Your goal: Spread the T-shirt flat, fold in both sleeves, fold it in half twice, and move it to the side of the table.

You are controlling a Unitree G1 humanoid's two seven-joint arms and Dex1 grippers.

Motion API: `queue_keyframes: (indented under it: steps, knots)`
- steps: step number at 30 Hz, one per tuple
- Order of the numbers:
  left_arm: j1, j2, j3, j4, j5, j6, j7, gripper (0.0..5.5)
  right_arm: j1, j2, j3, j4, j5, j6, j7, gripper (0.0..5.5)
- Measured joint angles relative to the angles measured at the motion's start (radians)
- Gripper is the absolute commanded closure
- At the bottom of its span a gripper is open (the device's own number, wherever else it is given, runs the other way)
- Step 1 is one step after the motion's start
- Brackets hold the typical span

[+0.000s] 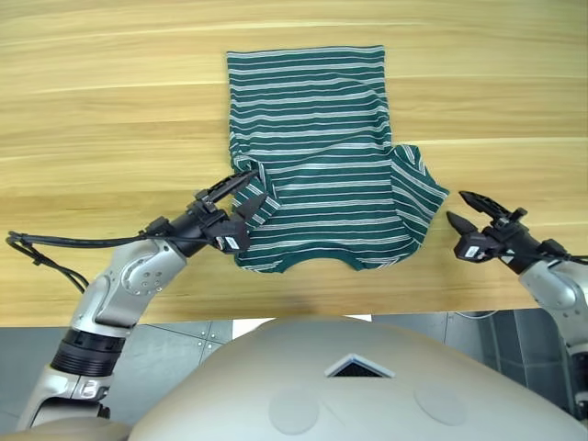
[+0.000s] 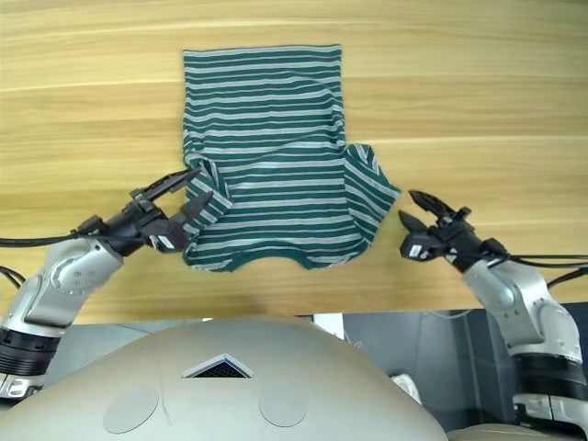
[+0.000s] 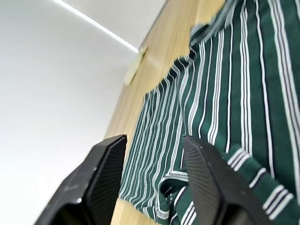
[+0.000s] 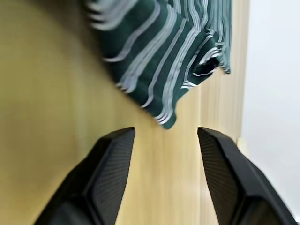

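Near the front edge of the wooden table (image 1: 110, 110), about midway along it, I see the green striped T-shirt (image 1: 317, 138) lying with its collar (image 1: 317, 264) toward me and its hem toward the far edge. Its left sleeve (image 1: 243, 163) looks tucked in and bunched along that side, while the right sleeve (image 1: 418, 184) sticks out toward the table's right edge. My left gripper (image 1: 261, 183) sits at the bunched side with its fingers spread and cloth showing between them (whether they touch it I cannot tell). My right gripper (image 1: 454, 204) is parted too, holding nothing, over bare wood just beside the right sleeve and apart from it.
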Motion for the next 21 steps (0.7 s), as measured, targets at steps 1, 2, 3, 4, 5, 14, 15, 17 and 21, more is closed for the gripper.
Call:
queue_keyframes:
  steps: [1, 2, 3, 4, 5, 14, 15, 17, 21]
  knots:
    - [0.000, -0.002, 0.000, -0.001, -0.006, 0.000, -0.008, 3.29, -0.029, 0.001, 0.019, 0.017, -0.008, 0.015, -0.019, 2.99]
    - [0.001, -0.005, 0.000, -0.002, -0.006, 0.000, -0.012, 3.29, -0.047, 0.000, 0.032, 0.027, -0.011, 0.020, -0.028, 2.99]
    - [0.001, -0.008, 0.000, -0.002, -0.007, 0.000, -0.014, 3.29, -0.059, 0.000, 0.045, 0.039, -0.011, 0.022, -0.038, 2.99]
    - [0.001, -0.010, 0.000, -0.002, -0.007, 0.000, -0.017, 3.29, -0.064, -0.002, 0.056, 0.043, -0.010, 0.023, -0.042, 2.99]
    - [0.001, -0.012, 0.000, -0.002, -0.006, 0.000, -0.022, 3.29, -0.070, -0.005, 0.066, 0.045, -0.010, 0.025, -0.046, 2.99]
    - [0.000, -0.032, -0.020, -0.002, -0.008, 0.000, -0.050, 3.26, -0.083, -0.029, 0.121, 0.048, 0.001, 0.046, -0.064, 3.99]
    - [0.000, -0.033, -0.020, -0.002, -0.008, 0.000, -0.051, 3.26, -0.083, -0.033, 0.127, 0.048, 0.002, 0.046, -0.064, 4.13]
    - [0.000, -0.037, -0.020, -0.003, -0.008, -0.001, -0.054, 3.26, -0.082, -0.035, 0.138, 0.048, 0.005, 0.047, -0.064, 4.53]
    - [0.000, -0.039, -0.020, -0.006, -0.008, -0.001, -0.060, 3.26, -0.082, -0.047, 0.149, 0.042, 0.009, 0.053, -0.064, 5.16]
